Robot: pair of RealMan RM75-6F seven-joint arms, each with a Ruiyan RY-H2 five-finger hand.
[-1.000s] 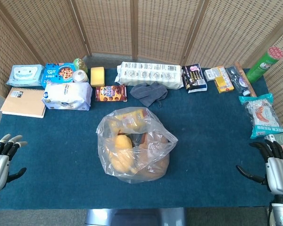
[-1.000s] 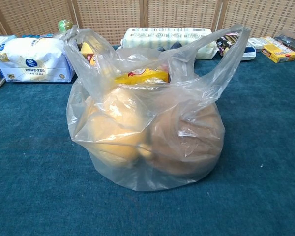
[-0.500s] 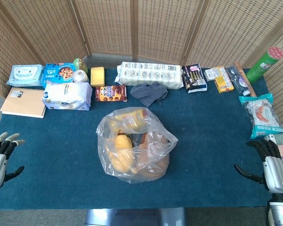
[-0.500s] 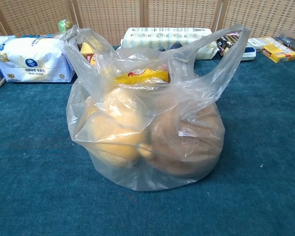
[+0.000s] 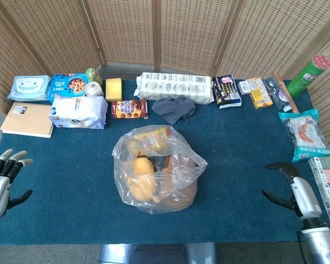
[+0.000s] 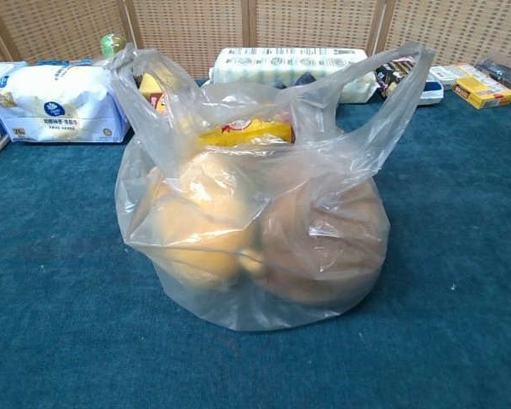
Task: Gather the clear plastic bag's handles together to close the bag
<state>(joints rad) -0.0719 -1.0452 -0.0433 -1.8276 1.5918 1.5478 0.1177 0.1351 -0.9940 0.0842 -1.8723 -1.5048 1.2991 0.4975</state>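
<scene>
Approach step only: left hand [image 5: 0, 184] and right hand [image 5: 297, 192] spread, empty, well apart from clear plastic bag [image 5: 157, 170]; next, reaching for both upright handles [image 6: 392, 85].

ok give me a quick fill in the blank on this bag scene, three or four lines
1. The clear plastic bag stands on a ____ cloth.
2. Its two handles are apart, so the bag is ____.
3. The left hand and right hand both hold ____.
4. The grey rag lies just in front of the long white ____.

Missing words: blue; open; nothing; package
</scene>
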